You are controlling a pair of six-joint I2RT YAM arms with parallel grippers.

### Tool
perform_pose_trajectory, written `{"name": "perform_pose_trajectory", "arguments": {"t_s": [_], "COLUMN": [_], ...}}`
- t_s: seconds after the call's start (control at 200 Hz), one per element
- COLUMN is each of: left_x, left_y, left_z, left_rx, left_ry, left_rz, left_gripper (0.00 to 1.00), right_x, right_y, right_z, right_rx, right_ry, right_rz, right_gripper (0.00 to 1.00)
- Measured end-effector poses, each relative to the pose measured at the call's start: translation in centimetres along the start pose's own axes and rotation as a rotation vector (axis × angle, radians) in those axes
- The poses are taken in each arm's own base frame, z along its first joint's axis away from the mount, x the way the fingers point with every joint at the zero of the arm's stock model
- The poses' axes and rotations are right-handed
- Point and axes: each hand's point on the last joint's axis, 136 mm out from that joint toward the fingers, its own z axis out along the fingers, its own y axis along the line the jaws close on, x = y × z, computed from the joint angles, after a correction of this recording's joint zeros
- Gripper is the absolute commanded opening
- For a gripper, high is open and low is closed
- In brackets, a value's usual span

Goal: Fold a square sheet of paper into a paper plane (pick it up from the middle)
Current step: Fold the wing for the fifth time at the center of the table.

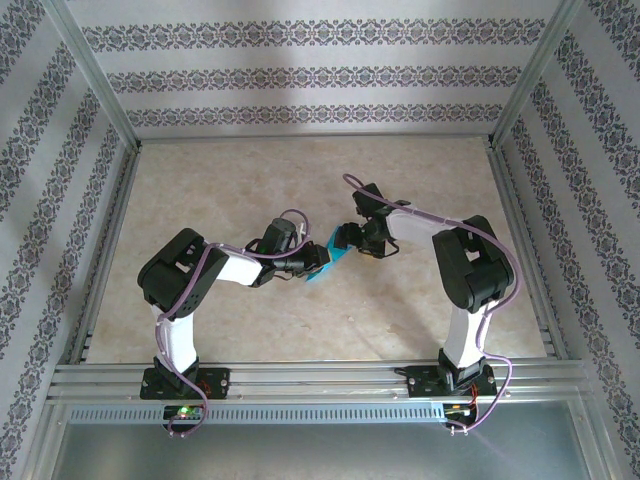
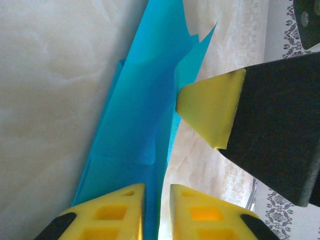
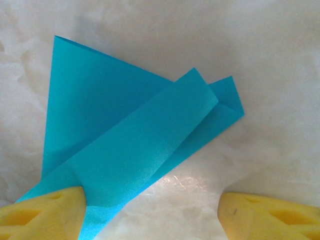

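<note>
Now we should crease firmly along the fold, we judge. The half-folded square sheet of paper (image 1: 325, 263) sits mid-bench (image 1: 250, 180) between the arms. Our left fingers (image 2: 115, 212) stand barely apart around its edge; whether they pinch it we cannot tell. Our right fingers (image 3: 45, 212) are spread wide, one touching it. Its long axis runs near-left to far-right; which end is the nose is unclear.

The pale marbled table (image 1: 250, 180) bears the partly folded teal sheet of paper (image 1: 325, 262) near its middle.
</note>
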Motion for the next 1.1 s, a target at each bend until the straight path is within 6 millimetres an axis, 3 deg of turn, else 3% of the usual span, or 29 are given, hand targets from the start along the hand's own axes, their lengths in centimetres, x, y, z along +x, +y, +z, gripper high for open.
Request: {"name": "perform_pose_trajectory", "arguments": {"t_s": [0.405,0.7,0.819,1.099], "left_x": [-0.3,-0.2,0.0,0.7], "left_y": [-0.9,-0.2,0.0,-1.4], "left_z": [-1.2,-1.9,-2.1,-1.3], "left_rx": [-0.026,-0.081,-0.146,-0.267], "left_ry": [-0.019,-0.019,-0.006,0.041], "left_rz": [0.07,0.142,0.235,0.504], "left_gripper": [0.31,0.33,0.36,0.38], "right_x": [-0.1,-0.1,-0.1,-0.1], "right_y": [-0.3,-0.2,-0.3,-0.3], "right_z": [0.1,0.2,0.2,0.3], "right_rx": [0.033,0.042,0.046,0.047], "right_ry": [0.013,0.019,0.02,0.021], "right_rz": [0.005,0.003,0.003,0.003], "right_gripper": [0.81,0.82,0.82,0.82]}}
